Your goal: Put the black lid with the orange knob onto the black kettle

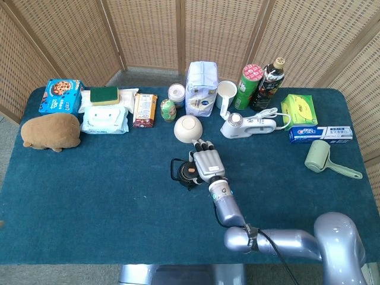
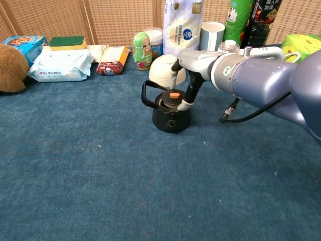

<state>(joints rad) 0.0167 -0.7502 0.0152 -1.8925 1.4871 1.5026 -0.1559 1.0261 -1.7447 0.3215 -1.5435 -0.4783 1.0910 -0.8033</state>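
Note:
The black kettle (image 2: 170,119) stands mid-table, its handle pointing left; in the head view the kettle (image 1: 180,172) is partly hidden by my hand. The black lid (image 2: 170,100) with the orange knob (image 2: 174,95) is just above the kettle's mouth, not yet seated. My right hand (image 2: 189,88) reaches in from the right, and its fingers hold the lid's right rim. From above, the right hand (image 1: 208,161) covers the kettle's right side, with the lid (image 1: 191,172) showing beside it. No left hand shows in either view.
An upturned white bowl (image 2: 167,70) sits just behind the kettle. Along the back stand a small doll (image 2: 142,50), a white bag (image 2: 182,26), a mug (image 2: 212,34) and bottles. A brown plush (image 1: 50,132) lies far left, a lint roller (image 1: 323,158) far right.

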